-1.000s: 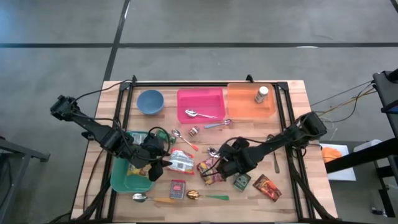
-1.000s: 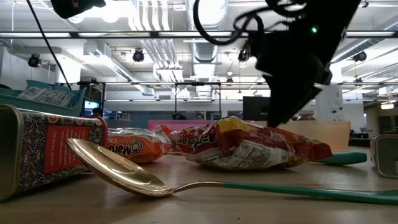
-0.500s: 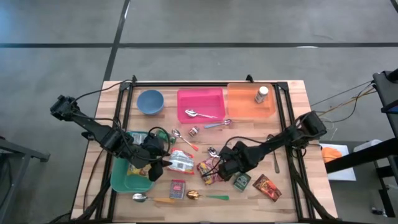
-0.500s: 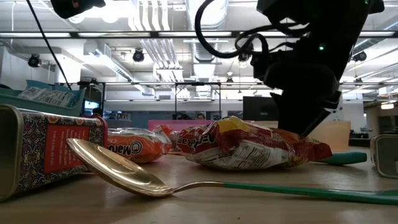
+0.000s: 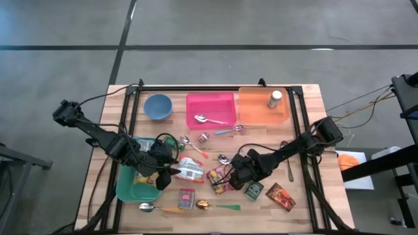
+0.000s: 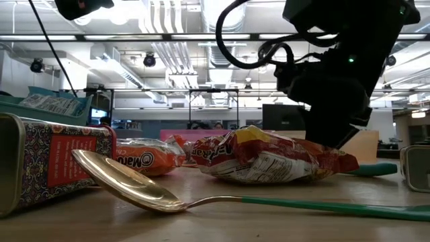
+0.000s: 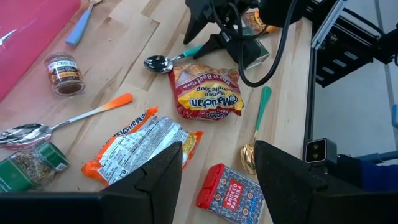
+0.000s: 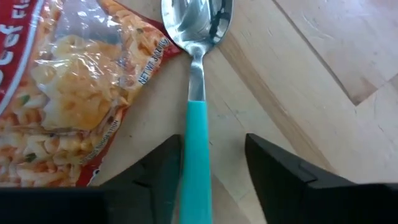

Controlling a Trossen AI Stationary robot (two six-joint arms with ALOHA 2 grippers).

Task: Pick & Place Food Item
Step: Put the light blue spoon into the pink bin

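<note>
The right gripper (image 8: 208,180) is low over the wooden surface (image 5: 307,189), and its fingers (image 8: 280,171) stand apart on both sides of the teal-handled spoon (image 8: 198,93). Whether they press the handle, I cannot tell. The red ramen packet (image 8: 68,93) lies just beside the spoon bowl, cut off at the edge. The left gripper (image 7: 217,168) hangs with its fingers apart above an orange noodle packet (image 7: 140,146). In the low view the red ramen packet hides the right fingertips.
</note>
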